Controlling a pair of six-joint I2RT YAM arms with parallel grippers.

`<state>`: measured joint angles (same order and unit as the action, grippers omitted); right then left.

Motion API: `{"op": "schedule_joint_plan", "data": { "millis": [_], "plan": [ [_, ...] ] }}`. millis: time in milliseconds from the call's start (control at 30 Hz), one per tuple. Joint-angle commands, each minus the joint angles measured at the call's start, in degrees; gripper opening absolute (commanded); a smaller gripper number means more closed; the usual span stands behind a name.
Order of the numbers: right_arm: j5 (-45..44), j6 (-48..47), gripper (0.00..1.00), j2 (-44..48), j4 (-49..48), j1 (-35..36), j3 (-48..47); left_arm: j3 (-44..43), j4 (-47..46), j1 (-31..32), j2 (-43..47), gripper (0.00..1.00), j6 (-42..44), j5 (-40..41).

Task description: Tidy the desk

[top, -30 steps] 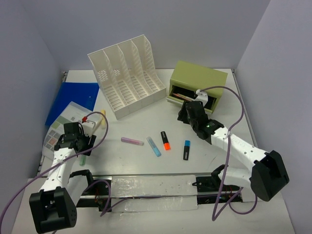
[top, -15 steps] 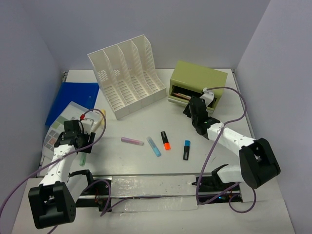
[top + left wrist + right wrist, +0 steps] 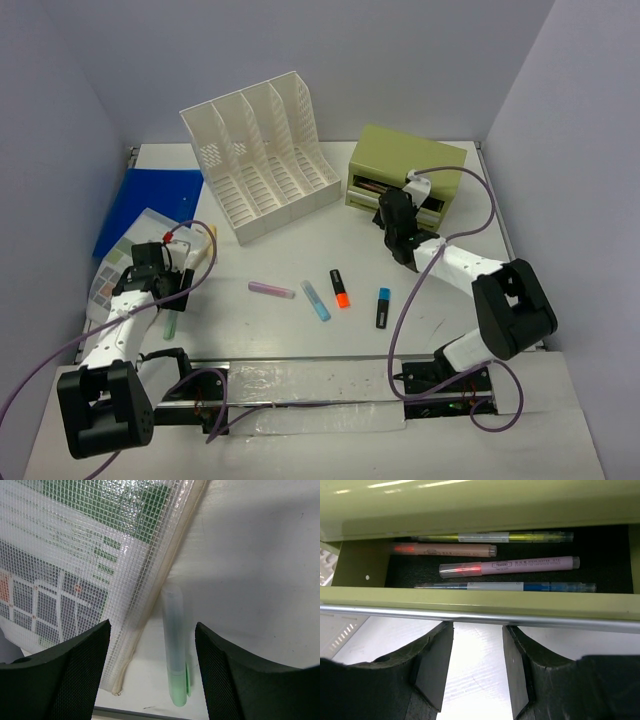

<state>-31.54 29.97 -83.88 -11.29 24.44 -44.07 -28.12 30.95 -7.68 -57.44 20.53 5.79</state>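
Left fingers point(image 3: 75, 672) straddle a green highlighter point(image 3: 175, 645); right fingers point(image 3: 427, 667) face the drawer box point(image 3: 470, 510)
Both pairs stand apart, holding nothing. For a clean pick, the left pair should probably drop square over the slick round barrel and close across it, clear of the woven mesh pouch point(image 3: 85, 555) just beside it. The right pair sit just before the drawer's thin metal rail point(image 3: 480, 617); pressing it at mid-span seems wise, so the drawer slides straight. Four slim pens point(image 3: 510, 567) lie inside. The matte white tabletop point(image 3: 270, 255) carries the olive box, with loose highlighters point(image 3: 341, 288) in front of it
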Motion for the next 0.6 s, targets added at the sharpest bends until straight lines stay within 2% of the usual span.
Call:
{"op": "schedule_joint_plan", "data": {
  "millis": [0,567],
  "plan": [
    [-3.61,-1.66,0.51,-1.06,-4.44,-0.93,-4.21,-2.2,-2.42,-0.36,-0.48,0.75,-0.01,0.62],
    [-3.2,-4.72,0.52,-5.6,-5.68,-3.17,-8.15,-3.08,-2.5,-0.32,-2.15,0.75,0.24,-0.26]
  ]
}}
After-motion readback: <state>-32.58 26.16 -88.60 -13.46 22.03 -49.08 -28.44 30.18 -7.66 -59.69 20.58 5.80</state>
